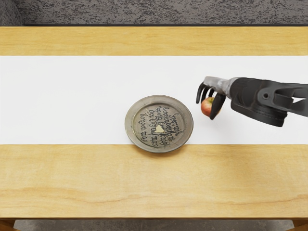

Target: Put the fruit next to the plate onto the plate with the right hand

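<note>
The right robot hand [212, 94] holds the fruit [207, 106], and its fingers hide part of it. Its arm [269, 98] and both ends of the table [144, 178] are cut off by the picture's edges. The writing on the plate [131, 124] is too small to read.
</note>
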Controlling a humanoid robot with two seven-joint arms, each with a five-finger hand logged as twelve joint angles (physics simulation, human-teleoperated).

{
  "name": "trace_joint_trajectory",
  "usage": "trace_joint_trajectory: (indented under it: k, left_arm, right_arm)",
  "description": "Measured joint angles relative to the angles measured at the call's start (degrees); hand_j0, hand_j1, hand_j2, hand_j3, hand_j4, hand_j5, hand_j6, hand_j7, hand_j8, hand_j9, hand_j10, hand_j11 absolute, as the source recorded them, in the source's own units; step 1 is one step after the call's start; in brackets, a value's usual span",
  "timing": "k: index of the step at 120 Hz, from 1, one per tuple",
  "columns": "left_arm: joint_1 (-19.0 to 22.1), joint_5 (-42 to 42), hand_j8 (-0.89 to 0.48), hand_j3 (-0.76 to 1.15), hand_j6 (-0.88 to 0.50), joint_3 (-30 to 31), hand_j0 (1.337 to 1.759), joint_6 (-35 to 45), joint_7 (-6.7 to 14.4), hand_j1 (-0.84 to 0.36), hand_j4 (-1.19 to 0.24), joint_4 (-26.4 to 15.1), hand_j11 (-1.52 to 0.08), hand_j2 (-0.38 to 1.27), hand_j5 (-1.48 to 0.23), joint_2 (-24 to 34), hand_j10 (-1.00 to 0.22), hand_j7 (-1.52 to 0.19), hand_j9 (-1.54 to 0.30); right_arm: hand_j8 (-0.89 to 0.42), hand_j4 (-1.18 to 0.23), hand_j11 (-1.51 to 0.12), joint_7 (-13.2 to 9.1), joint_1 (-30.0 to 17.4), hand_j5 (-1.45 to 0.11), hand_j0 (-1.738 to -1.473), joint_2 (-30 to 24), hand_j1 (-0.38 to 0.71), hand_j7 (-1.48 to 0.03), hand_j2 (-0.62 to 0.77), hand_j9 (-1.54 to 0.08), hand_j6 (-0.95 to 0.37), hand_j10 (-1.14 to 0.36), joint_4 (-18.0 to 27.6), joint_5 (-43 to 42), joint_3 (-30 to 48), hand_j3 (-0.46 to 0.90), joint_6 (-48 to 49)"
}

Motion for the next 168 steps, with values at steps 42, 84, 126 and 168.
trace_joint_trajectory:
  k: [42,84,126,168]
  left_arm:
    - [-0.04,0.0,0.0,0.0,0.0,0.0,1.658,0.0,0.0,0.35,0.0,0.0,0.0,0.0,0.0,0.0,0.0,0.0,0.0]
    - [-0.04,0.0,0.0,0.0,0.0,0.0,1.658,0.0,0.0,0.35,0.0,0.0,0.0,0.0,0.0,0.0,0.0,0.0,0.0]
    - [-0.04,0.0,0.0,0.0,0.0,0.0,1.658,0.0,0.0,0.35,0.0,0.0,0.0,0.0,0.0,0.0,0.0,0.0,0.0]
    - [-0.04,0.0,0.0,0.0,0.0,0.0,1.658,0.0,0.0,0.35,0.0,0.0,0.0,0.0,0.0,0.0,0.0,0.0,0.0]
  right_arm:
    - [-0.37,-0.7,-0.96,0.03,2.28,-0.98,-1.654,5.04,0.22,-0.94,0.21,-0.95,-0.48,-0.5,0.19,0.27,3.7,0.0,1.0]
    - [-0.38,-0.69,-0.95,0.04,2.01,-0.98,-1.654,10.59,0.22,-0.93,0.21,-0.95,-0.49,-0.5,0.16,0.31,6.31,0.0,0.85]
    - [-0.4,-0.7,-0.94,0.03,-3.26,-0.96,-1.653,12.09,0.2,-0.93,0.19,-0.94,-0.5,-0.51,-0.81,-0.3,6.39,0.0,0.67]
    - [-0.24,-0.39,-0.53,0.06,-4.79,-0.54,-1.655,12.7,-0.03,-0.52,0.1,-0.52,-0.29,-0.3,-1.63,-0.13,7.33,0.0,0.6]
